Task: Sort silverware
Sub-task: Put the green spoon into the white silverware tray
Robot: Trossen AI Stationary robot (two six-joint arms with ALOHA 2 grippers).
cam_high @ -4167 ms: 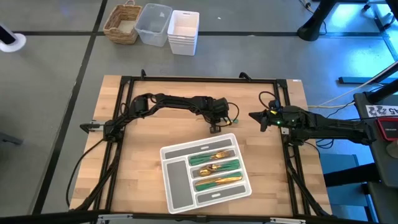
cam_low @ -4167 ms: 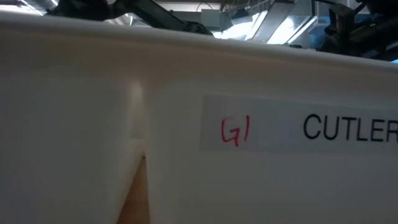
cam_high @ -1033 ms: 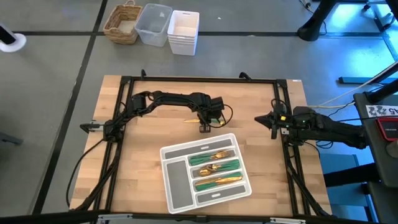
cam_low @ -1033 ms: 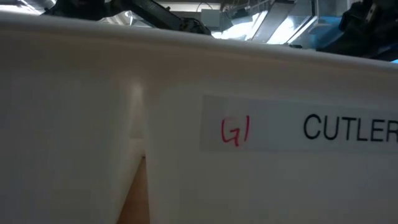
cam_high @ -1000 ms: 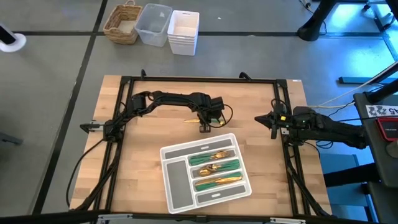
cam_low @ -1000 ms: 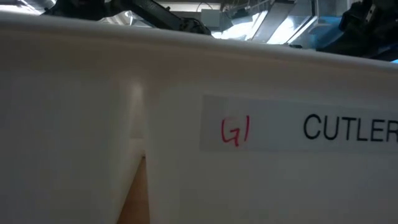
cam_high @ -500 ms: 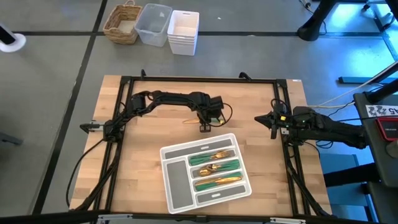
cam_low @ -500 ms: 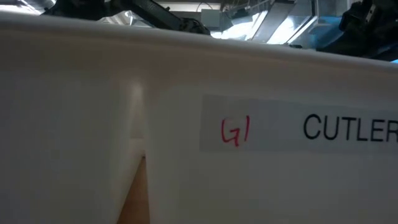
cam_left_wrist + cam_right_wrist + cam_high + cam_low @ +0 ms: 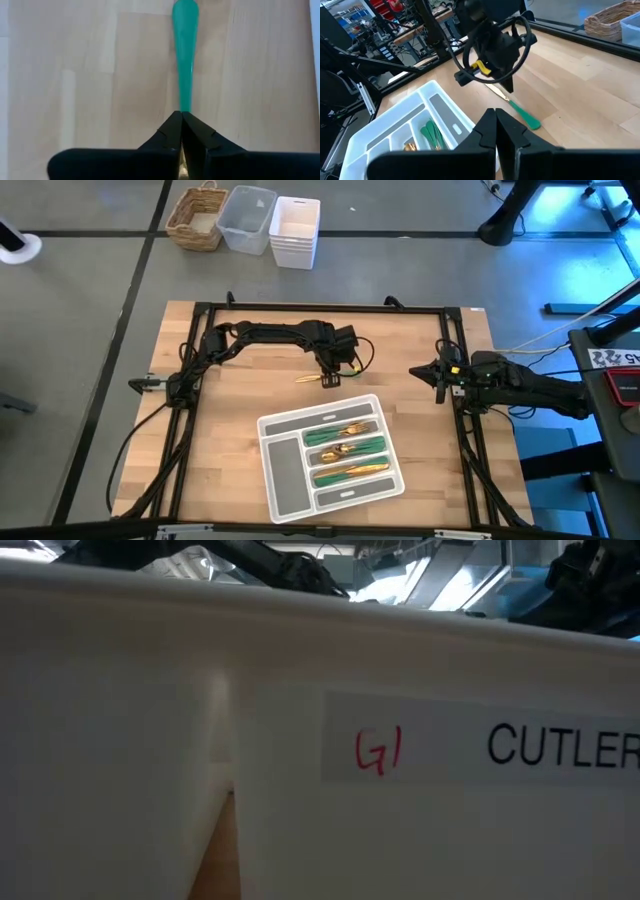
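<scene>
Silverware (image 9: 345, 448) with gold heads and green handles lies in the middle compartments of the grey tray (image 9: 282, 475), which sits at the lower centre of the high view on the wooden surface (image 9: 240, 400). One more piece (image 9: 312, 378) is just above the tray's upper edge, its green handle (image 9: 185, 55) lying on the wood under the fingers of the left claw (image 9: 328, 379), which is shut and empty near the frame's centre. This piece looks like a knife. The right claw (image 9: 438, 383) waits at the right of the frame beside the surface's black rail, its fingers together and empty.
</scene>
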